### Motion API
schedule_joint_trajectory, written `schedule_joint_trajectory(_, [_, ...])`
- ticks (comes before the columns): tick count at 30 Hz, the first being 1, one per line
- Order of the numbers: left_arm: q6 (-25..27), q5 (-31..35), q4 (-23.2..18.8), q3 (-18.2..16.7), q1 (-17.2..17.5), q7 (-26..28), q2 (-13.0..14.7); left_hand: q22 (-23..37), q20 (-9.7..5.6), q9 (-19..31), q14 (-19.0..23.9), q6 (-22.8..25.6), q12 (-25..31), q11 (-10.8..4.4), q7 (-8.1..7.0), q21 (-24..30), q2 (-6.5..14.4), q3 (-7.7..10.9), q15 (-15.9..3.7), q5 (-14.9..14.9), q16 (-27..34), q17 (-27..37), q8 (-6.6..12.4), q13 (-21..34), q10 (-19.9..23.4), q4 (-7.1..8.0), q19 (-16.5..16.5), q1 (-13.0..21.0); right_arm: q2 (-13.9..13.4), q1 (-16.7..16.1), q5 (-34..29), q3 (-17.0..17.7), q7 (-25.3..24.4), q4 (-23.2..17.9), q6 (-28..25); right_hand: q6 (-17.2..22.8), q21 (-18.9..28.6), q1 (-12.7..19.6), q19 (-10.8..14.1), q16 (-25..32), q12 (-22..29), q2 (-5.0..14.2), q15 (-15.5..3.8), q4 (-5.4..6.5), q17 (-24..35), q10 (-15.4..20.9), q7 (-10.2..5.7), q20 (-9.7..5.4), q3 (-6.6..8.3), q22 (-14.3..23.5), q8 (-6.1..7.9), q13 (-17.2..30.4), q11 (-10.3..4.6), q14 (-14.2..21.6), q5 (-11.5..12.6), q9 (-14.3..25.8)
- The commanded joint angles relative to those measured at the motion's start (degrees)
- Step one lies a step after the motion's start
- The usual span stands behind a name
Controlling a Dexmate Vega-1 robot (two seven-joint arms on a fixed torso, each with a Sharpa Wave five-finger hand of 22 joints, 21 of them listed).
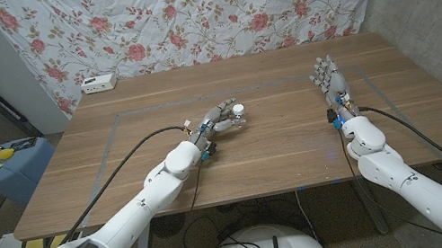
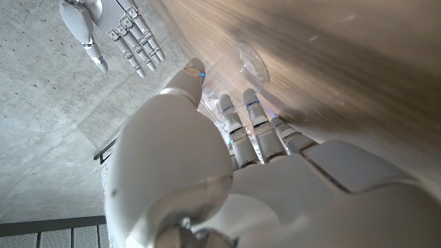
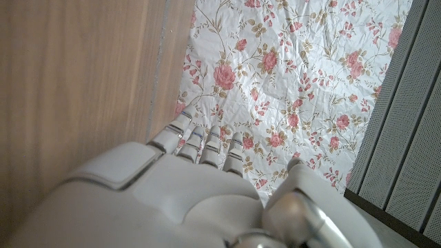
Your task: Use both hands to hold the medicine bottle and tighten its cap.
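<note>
Behind bottle (image 1: 237,114), white box (image 1: 98,83).

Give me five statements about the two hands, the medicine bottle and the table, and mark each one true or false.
1. The left hand has its fingers around the medicine bottle. True.
2. The right hand is gripping the bottle's cap. False: it is apart from the bottle, fingers spread, holding nothing.
3. The bottle is at the table's far right edge. False: it is near the middle.
4. A small white box sits at the table's far left corner. True.
5. The backdrop is plain grey. False: it is floral.
</note>
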Motion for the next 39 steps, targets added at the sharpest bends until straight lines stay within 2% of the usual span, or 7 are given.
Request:
schedule_joint_trajectory(1, [0.10,1.42,-1.25,-0.45,1.03,3.04,0.09,0.21,-6.43,0.26,1.79,1.72,0.26,0.19,1.26,0.49,0.24,-0.46,-8.83,-0.15,0.35,0.16,-0.03,0.12,1.98,0.01,1.40,1.17,0.44,0.09,-0.06,0.00,-0.11,0.71,0.51,0.16,-0.22,-0.41,0.42,-0.02,0.09,0.11,-1.20,-0.12,0.18,0.53,0.99,-3.05,-0.09,0.33,0.25,0.25,0.18,0.32,0.41,0.07])
schedule_joint_trajectory(10, [-0.23,2.46,-1.56,-0.89,1.71,5.62,-0.17,0.21,-7.13,0.30,4.70,4.22,0.35,0.20,2.69,0.63,1.06,-0.96,-8.80,-0.48,0.39,0.15,0.03,0.21,5.06,-0.05,3.83,2.53,0.73,0.69,-0.18,-0.12,-0.01,1.36,0.74,0.08,-0.24,-0.41,0.38,-0.04,0.09,0.10,-1.17,-0.13,0.18,0.54,1.67,-3.04,-0.09,0.33,0.22,0.25,0.11,0.24,0.44,0.06])
schedule_joint_trajectory(20, [0.68,3.28,-2.39,-1.21,2.02,7.76,-0.45,0.23,-6.94,0.36,7.96,6.87,0.66,0.01,4.32,0.74,2.34,-1.25,-9.00,-0.80,0.52,0.19,0.07,0.33,8.96,-0.14,6.36,4.27,0.94,0.81,-0.22,-0.11,-0.25,1.73,0.88,0.15,-0.25,-0.41,0.33,-0.04,0.08,0.12,-1.19,-0.13,0.18,0.52,1.82,-3.00,-0.09,0.32,0.24,0.25,0.11,0.23,0.46,0.05])
schedule_joint_trajectory(23, [0.99,3.23,-2.60,-1.29,2.00,7.98,-0.52,0.24,-6.81,0.37,8.81,7.12,0.89,-0.20,4.19,0.65,2.69,-1.33,-8.96,-0.81,0.51,0.17,-0.08,0.41,10.38,-0.15,6.72,4.72,0.99,0.86,-0.25,-0.11,-0.29,1.87,0.96,0.15,-0.25,-0.41,0.32,-0.03,0.06,0.11,-1.14,-0.13,0.18,0.48,1.83,-2.99,-0.09,0.32,0.23,0.25,-0.07,0.24,0.47,0.05])
schedule_joint_trajectory(32, [-0.08,2.10,-2.48,-1.95,1.95,8.56,-1.44,0.25,-6.78,0.39,9.58,7.41,0.70,-0.64,3.93,0.57,3.16,-1.13,-8.89,-0.78,0.18,0.03,-0.22,0.48,10.93,-0.10,7.18,5.12,1.11,1.18,-0.12,-0.14,-0.03,2.35,1.06,0.17,-0.24,-0.40,0.33,-0.04,0.08,0.10,-1.13,-0.14,0.17,0.54,1.78,-2.97,-0.09,0.32,0.23,0.25,0.11,0.21,0.49,0.05])
schedule_joint_trajectory(39, [1.24,1.79,-4.42,-2.41,2.18,9.35,-1.52,0.26,-6.47,0.40,9.90,7.32,0.49,-0.59,3.69,0.53,3.30,-1.15,-8.78,-0.79,-0.16,-0.06,-0.42,0.53,11.16,0.14,7.55,4.86,0.88,1.28,-0.16,-0.13,0.09,2.30,0.95,0.19,-0.24,-0.40,0.31,-0.04,0.06,0.10,-1.18,-0.15,0.17,0.50,1.83,-2.99,-0.09,0.32,0.23,0.25,0.17,0.19,0.50,0.04])
